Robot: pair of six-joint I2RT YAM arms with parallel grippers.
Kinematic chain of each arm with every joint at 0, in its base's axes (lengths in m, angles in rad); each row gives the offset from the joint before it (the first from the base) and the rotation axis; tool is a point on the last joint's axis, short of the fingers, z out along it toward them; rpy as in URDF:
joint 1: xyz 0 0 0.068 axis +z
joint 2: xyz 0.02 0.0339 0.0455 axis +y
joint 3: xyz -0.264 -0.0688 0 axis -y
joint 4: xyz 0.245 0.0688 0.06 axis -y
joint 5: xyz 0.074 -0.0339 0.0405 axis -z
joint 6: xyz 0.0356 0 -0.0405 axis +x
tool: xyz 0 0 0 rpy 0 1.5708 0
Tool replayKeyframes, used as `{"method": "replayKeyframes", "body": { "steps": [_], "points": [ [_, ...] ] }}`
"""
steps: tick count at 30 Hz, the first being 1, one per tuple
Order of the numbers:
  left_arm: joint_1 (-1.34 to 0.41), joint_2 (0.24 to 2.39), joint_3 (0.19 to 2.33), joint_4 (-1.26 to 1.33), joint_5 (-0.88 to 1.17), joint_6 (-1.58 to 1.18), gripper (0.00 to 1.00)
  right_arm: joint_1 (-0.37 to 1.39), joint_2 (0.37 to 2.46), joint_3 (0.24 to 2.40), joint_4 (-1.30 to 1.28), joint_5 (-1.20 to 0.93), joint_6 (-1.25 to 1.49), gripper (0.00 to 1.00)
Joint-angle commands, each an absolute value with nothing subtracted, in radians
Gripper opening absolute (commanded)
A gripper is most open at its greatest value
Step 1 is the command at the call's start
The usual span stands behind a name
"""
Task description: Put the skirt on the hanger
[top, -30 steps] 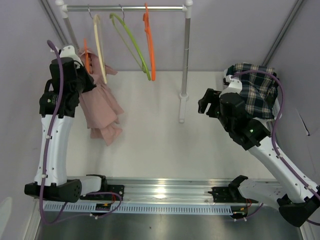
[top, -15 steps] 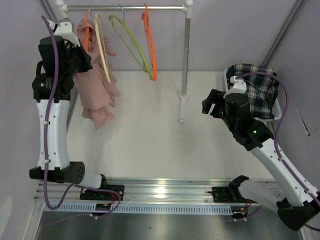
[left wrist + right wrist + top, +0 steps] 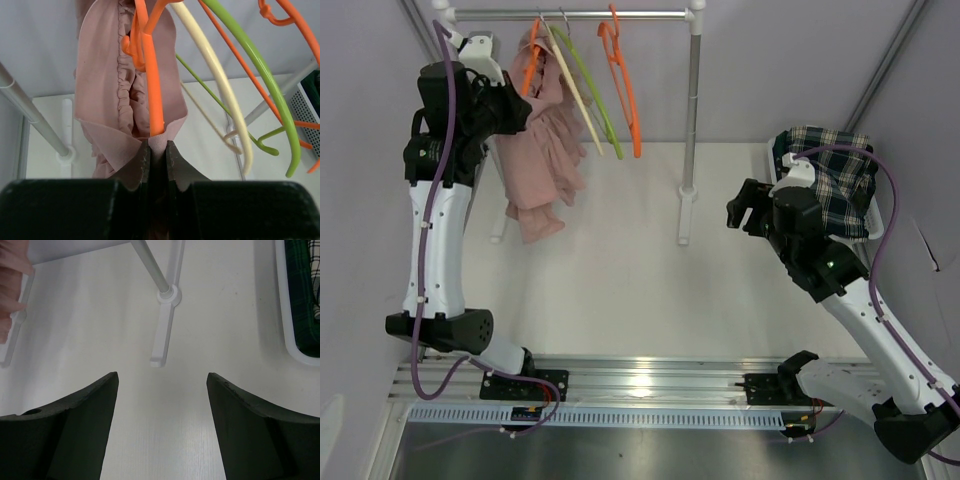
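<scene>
Right jaws gape wide and empty over the worktop, short of the clothes rail. Left jaws pinch the pink skirt and its orange hanger together, just under the rail's left end.

Hanger cluster beside skirt — open room above table

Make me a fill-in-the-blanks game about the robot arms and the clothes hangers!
The left gripper pinches the skirt, which is coloured ____.
The right gripper is ____ and holds nothing.
Between the cream hanger and the empty orange hanger hangs a ____ one.
Missing words: pink, open, green.
</scene>
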State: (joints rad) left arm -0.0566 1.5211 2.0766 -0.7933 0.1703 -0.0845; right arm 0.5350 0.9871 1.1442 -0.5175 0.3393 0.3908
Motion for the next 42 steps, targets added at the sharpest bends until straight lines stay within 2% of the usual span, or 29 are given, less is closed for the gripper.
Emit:
{"method": "replayKeyframes", "body": {
  "steps": [1,9,14,28,42],
  "points": [
    [-0.064,1.509,2.143,-0.686,0.152,-0.061,0.00,0.526,0.966,1.144,-0.488,0.331,0.377,0.77],
    [-0.012,1.471,2.180,-0.756,-0.043,-0.124,0.00,0.525,0.966,1.144,-0.489,0.328,0.377,0.77],
    [0.034,1.471,2.163,-0.729,-0.037,-0.133,0.00,0.525,0.974,1.144,-0.488,0.325,0.374,0.77],
    [0.213,1.601,2.195,-0.634,0.290,-0.287,0.00,0.523,1.003,1.154,-0.479,0.318,0.359,0.77],
    [0.256,1.658,2.166,-0.588,0.420,-0.330,0.00,0.520,1.012,1.152,-0.476,0.316,0.365,0.76]
  ]
}}
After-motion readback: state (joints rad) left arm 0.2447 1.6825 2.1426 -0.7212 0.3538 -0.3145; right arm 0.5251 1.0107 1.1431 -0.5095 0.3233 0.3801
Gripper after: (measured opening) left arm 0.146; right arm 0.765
